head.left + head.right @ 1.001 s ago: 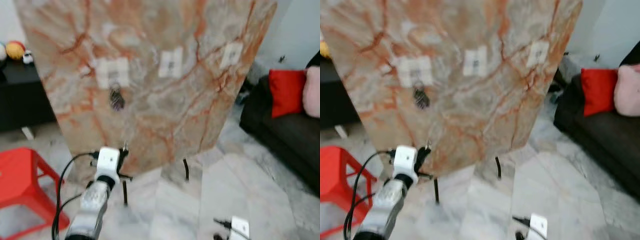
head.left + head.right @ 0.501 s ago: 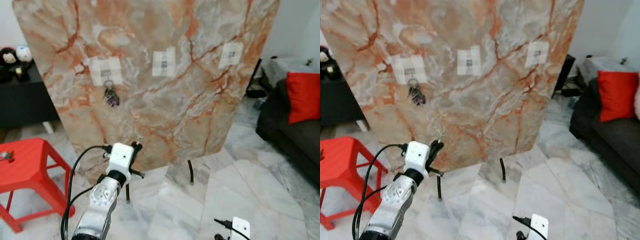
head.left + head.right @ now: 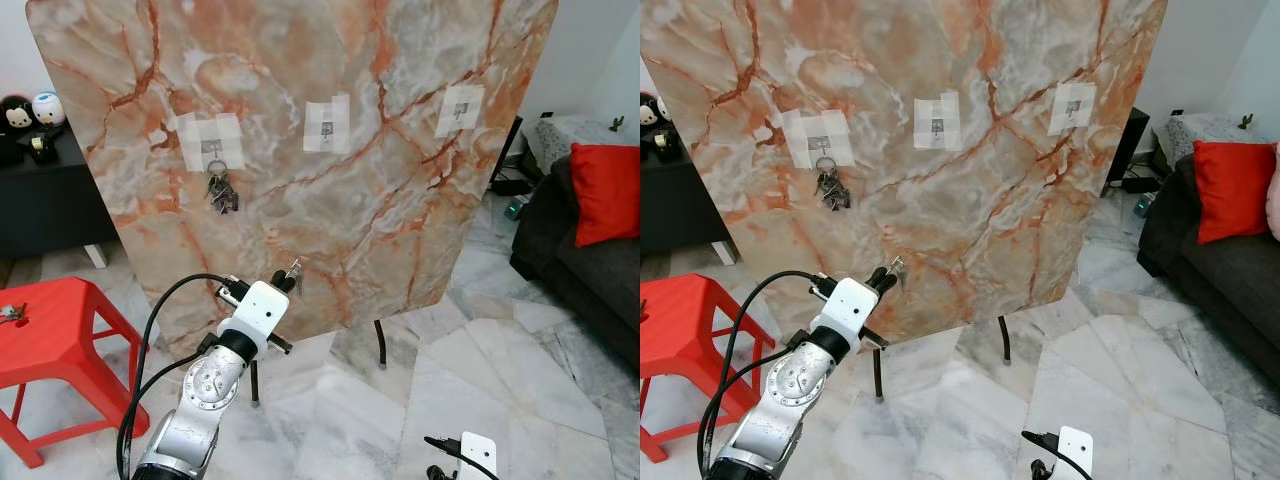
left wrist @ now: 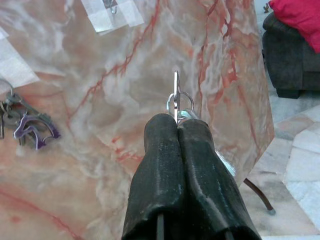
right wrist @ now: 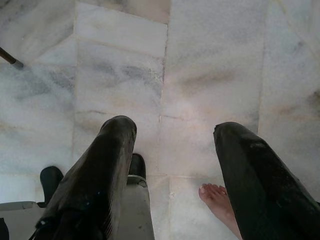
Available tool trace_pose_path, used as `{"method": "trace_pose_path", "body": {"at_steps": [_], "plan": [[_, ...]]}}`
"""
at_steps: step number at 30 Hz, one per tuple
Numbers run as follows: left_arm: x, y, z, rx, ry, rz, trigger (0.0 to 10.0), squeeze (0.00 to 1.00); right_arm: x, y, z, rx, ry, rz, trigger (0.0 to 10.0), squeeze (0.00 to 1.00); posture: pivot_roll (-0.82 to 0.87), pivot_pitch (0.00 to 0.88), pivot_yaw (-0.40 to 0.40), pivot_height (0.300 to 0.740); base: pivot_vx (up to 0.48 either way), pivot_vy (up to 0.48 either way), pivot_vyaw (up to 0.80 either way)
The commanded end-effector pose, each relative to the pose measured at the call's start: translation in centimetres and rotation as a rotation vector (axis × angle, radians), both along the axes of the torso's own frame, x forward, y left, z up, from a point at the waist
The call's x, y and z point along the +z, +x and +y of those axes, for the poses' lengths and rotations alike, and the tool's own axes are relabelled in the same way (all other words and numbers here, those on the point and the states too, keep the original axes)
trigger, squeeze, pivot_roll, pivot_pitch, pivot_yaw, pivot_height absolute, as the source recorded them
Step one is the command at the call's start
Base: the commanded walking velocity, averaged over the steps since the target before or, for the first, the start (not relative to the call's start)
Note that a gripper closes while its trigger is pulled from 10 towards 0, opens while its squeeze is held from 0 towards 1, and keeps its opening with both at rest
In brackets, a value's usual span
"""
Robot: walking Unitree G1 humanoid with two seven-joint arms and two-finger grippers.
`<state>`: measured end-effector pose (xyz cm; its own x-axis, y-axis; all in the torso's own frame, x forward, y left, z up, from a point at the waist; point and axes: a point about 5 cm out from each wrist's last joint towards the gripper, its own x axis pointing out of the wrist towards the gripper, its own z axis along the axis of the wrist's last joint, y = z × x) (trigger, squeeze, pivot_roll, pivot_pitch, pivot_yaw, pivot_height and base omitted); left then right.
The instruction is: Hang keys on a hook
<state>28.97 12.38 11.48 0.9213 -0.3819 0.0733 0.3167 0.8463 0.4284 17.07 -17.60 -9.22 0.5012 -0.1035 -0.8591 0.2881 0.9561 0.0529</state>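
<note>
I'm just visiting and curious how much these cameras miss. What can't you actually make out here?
- Key in the left gripper: the shut black fingers cover all but its tip and ring in the left wrist view.
- Hooks on the marble board: too small in the eye views to tell their shape.
- Bunch of keys already hanging: too small to count.
- Person's foot: the right gripper's finger and the frame edge cut it off.
</note>
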Motion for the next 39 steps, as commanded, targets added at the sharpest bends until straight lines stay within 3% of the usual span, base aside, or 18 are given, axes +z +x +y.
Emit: {"method": "trace_pose_path", "body": {"at_steps": [1, 20, 39], "plan": [[0.62, 0.27, -0.38, -0.011, 0.001, -0.018, 10.0, 0.0, -0.14, -0.46, -0.49, 0.013, -0.019, 0.011, 10.0, 0.0, 0.03, 0.0, -0.102, 0.737, 0.0, 0.0, 0.0], [0.73, 0.29, -1.01, -0.042, -0.003, -0.016, 10.0, 0.0, -0.29, -1.17, -1.49, -0.003, -0.02, 0.01, 10.0, 0.0, 0.03, 0.0, -0.097, 0.737, 0.234, 0.0, 0.0], [0.58, 0.07, -1.18, -0.031, -0.052, -0.007, 10.0, 0.0, -0.3, -1.03, -1.03, 0.027, -0.023, 0.01, 10.0, 0.0, 0.03, 0.0, -0.091, 0.737, 0.312, 0.0, 0.0]]}}
